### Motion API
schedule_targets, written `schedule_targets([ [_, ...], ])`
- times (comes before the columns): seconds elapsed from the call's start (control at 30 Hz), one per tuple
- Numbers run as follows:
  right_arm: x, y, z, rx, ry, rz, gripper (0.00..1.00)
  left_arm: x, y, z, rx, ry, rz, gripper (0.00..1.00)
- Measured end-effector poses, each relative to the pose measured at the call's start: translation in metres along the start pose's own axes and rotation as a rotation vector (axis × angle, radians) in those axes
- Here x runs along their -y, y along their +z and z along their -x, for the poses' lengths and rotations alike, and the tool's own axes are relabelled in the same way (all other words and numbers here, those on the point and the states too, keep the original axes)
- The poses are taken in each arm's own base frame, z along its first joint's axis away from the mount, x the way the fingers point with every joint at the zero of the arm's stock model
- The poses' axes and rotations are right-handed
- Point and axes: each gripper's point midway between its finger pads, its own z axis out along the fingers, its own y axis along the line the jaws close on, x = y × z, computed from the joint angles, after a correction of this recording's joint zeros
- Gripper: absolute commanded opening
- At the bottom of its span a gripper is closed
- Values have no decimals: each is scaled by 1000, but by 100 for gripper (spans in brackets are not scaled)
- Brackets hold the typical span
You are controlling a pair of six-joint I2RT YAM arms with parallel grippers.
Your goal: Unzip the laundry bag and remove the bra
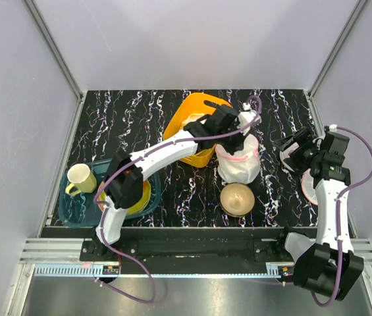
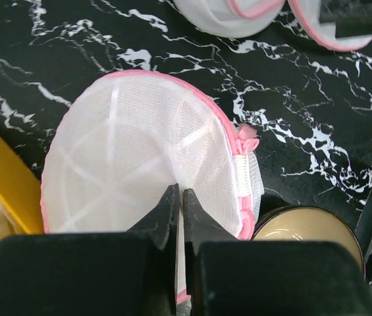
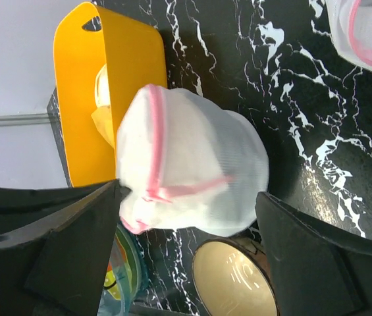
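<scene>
The laundry bag [image 1: 238,164] [image 3: 192,171], white mesh with pink trim, stands at mid table between a yellow bin and a tan bowl. My left gripper [image 1: 239,139] [image 2: 178,194] comes down on it from above and is shut on a pinch of the mesh lid [image 2: 139,151]. The pink zip pull [image 2: 248,139] lies just to the right of the jaws, at the bag's rim. My right gripper [image 1: 291,155] [image 3: 189,197] hangs to the right of the bag, open wide and facing it, touching nothing. The bra is hidden from all views.
A tan bowl [image 1: 236,197] [image 2: 304,230] [image 3: 235,280] sits just in front of the bag. The yellow bin [image 1: 195,125] [image 3: 116,85] lies behind and left of it. Flat pink-rimmed white discs [image 1: 311,191] [image 2: 238,16] lie at the right. A teal tray [image 1: 74,214] with a mug [image 1: 80,178] is at the front left.
</scene>
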Motion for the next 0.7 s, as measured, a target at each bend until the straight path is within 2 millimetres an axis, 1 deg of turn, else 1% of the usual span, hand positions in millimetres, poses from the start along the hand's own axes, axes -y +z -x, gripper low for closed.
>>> schedule_targets([
  [0.03, 0, 0, -2, 0, -2, 6, 83, -7, -6, 1, 6, -29, 8, 0],
  [0.1, 3, 4, -8, -17, 9, 20, 78, -14, -12, 1, 9, -62, 15, 0],
  [0.13, 8, 10, -12, -34, 25, 24, 77, -14, -13, 0, 9, -74, 14, 0],
  [0.2, 17, 22, -22, -83, 71, 25, 77, -10, -13, -5, -2, -88, 1, 0],
  [0.23, 23, 29, -28, -110, 95, 18, 79, -6, -11, -8, -9, -90, -6, 8],
  [0.27, 28, 35, -32, -136, 117, 12, 82, -3, -10, -11, -20, -95, -14, 37],
  [0.3, 32, 38, -35, -152, 131, 5, 83, -1, -10, -13, -25, -95, -18, 46],
  [0.4, 37, 43, -36, -158, 145, -14, 89, 7, -9, -14, -32, -100, -32, 63],
  [0.43, 39, 42, -33, -138, 138, -25, 89, 8, -9, -15, -35, -101, -31, 66],
  [0.53, 41, 38, -22, -78, 126, -60, 91, 10, -11, -18, -53, -95, -2, 67],
  [0.6, 41, 34, -9, -20, 117, -82, 92, 10, -15, -17, -62, -84, 44, 68],
  [0.7, 39, 26, 9, 64, 123, -99, 92, 21, -19, -11, -65, -56, 83, 69],
])
